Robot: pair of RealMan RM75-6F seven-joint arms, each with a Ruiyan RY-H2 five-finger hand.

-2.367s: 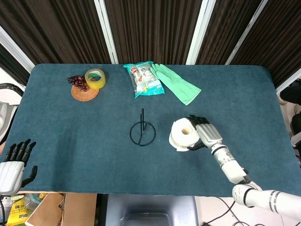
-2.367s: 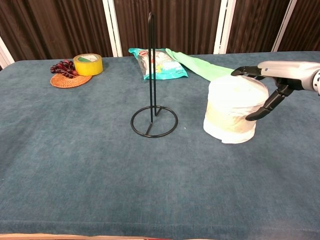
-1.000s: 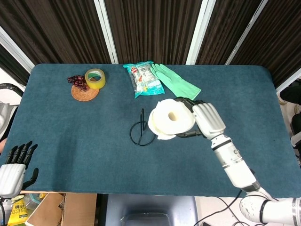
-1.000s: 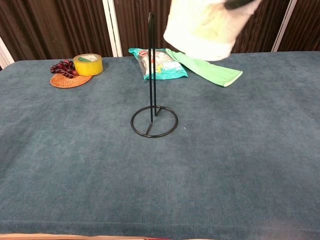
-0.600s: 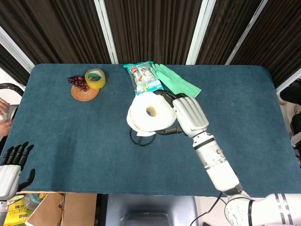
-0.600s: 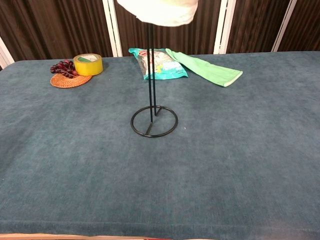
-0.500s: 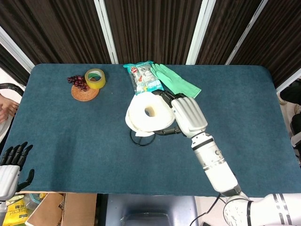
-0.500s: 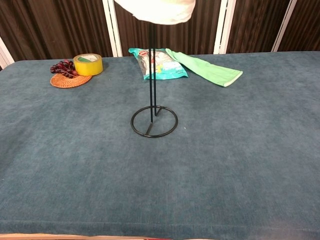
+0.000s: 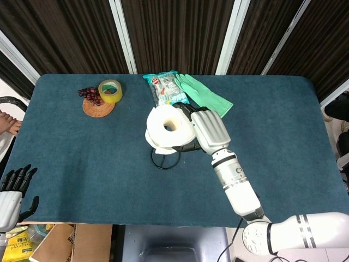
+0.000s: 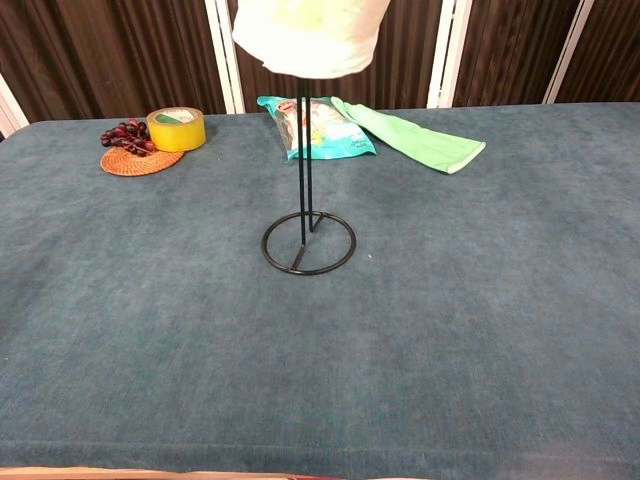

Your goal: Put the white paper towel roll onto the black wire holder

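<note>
Your left robot hand (image 9: 12,192) rests off the near left corner of the surface (image 9: 82,164), fingers apart and holding nothing, so it plays no part here. Further in on the left sit a woven coaster with grapes (image 9: 95,102) and a roll of yellow tape (image 9: 110,90), well apart from the work.

At the middle, the black wire holder (image 10: 305,215) stands upright, and the white paper towel roll (image 9: 168,128) sits high over its post, gripped from the right side by your right robot hand (image 9: 204,130). In the chest view the post runs up into the bottom of the roll (image 10: 310,35), so the tip looks to have just entered the core (the view from above cannot confirm this, since the dark core hole hides the tip). Keep the roll level and lower it straight down; any tilt would likely rub the core wall against the post and tip the light holder. Let go only once the roll rests on the base ring.

Behind the holder lie a snack packet (image 9: 166,90) and a green glove (image 9: 204,95), close to the back of your wrist. To the right the surface is bare out to its edge, so that is your room for drawing the arm away.
</note>
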